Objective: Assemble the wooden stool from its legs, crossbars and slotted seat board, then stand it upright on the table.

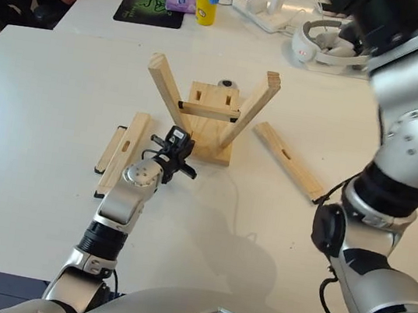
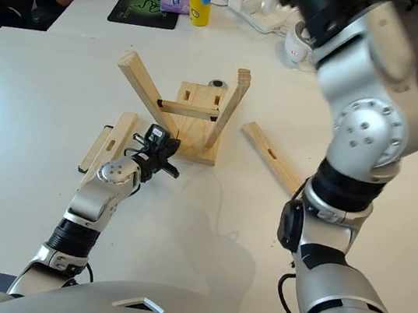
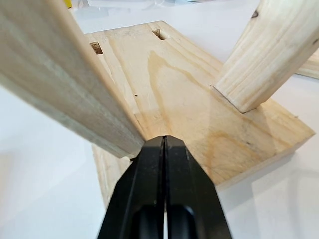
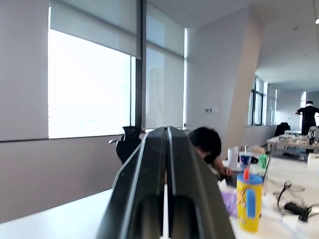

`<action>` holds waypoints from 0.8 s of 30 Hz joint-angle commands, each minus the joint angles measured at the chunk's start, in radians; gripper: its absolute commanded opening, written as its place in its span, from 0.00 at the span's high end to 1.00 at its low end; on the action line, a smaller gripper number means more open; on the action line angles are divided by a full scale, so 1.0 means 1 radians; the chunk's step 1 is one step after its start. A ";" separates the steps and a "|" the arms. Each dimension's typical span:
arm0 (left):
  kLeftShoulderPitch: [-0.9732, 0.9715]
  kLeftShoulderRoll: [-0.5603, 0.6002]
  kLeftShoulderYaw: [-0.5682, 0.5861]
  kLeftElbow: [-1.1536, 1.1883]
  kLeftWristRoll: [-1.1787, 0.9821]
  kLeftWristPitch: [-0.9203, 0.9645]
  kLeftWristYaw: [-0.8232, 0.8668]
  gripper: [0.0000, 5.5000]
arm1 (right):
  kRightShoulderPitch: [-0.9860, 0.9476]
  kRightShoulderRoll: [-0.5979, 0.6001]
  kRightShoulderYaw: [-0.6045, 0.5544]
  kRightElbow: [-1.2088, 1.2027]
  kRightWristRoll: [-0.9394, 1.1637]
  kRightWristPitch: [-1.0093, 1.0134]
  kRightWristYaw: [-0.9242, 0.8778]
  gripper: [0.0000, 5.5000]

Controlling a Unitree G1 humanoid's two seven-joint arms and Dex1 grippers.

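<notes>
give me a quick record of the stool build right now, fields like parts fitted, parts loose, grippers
seat board: lying flat on the table, empty slots showing at its far end
fitted: left leg and right leg stand in the board, splayed apart, joined by one crossbar
loose, left side: two wooden pieces lying side by side
loose, right side: one slotted leg lying diagonally
left gripper: shut, tips at the foot of the left leg
right gripper: shut, raised high, away from the parts
stool: partly built, not upright
</notes>
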 commanded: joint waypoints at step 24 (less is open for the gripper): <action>-0.007 0.236 0.025 -0.230 -0.085 -0.033 -0.311 1.00 | 0.276 -0.171 0.102 0.891 -0.380 -0.600 0.438 1.00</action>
